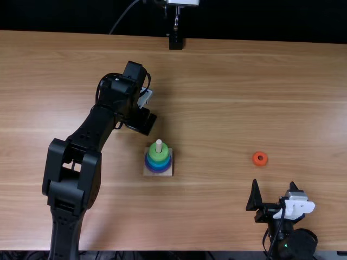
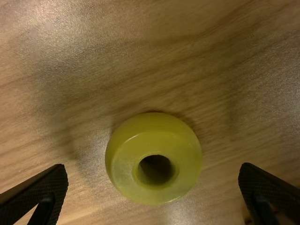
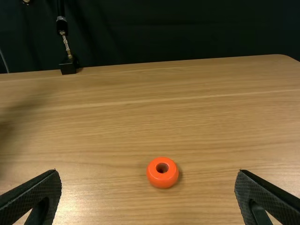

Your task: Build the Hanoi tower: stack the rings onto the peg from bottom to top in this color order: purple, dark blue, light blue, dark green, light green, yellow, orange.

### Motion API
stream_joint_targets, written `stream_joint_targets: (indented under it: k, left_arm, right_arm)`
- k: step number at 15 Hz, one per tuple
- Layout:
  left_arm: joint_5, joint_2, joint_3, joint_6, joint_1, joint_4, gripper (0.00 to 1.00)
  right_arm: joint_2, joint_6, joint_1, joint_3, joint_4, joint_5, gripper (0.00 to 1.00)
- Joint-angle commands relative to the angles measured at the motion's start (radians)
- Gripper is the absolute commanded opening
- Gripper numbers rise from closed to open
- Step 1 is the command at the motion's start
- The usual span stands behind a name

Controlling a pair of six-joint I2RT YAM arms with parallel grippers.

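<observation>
Above the table left of centre, my left gripper (image 1: pixel 142 121) points down, just behind the tower. In the left wrist view, the yellow ring (image 2: pixel 123 176) lies flat between the spread fingers of my left gripper (image 2: pixel 153 168), touching neither. Purple, blue and green rings (image 1: pixel 159 152) are stacked on the peg (image 1: pixel 159 143) of the square wooden base (image 1: pixel 168 171), with light green uppermost. My right gripper (image 1: pixel 274 184) is open and holds nothing. The orange ring (image 1: pixel 259 158) lies on the table ahead of it; the right wrist view has this orange ring (image 3: pixel 162 180) beyond my right gripper (image 3: pixel 148 171).
A black stand (image 1: pixel 175 42) is at the table's far edge, near the middle. The left arm's links extend along the left side of the tower. Bare wood (image 1: pixel 217 108) lies between the tower and the orange ring.
</observation>
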Motion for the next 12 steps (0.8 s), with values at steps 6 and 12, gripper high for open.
stream_joint_targets:
  k: [6, 12]
  left_arm:
    - [0.008, 0.038, 0.026, 0.01, -0.007, -0.011, 0.61]
    - [0.01, 0.037, 0.024, 0.01, -0.005, 0.0, 0.18]
  right_arm:
    - [-0.013, 0.0, -0.01, -0.063, -0.07, 0.011, 1.0]
    - [-0.013, 0.0, -0.01, -0.063, -0.07, 0.011, 1.0]
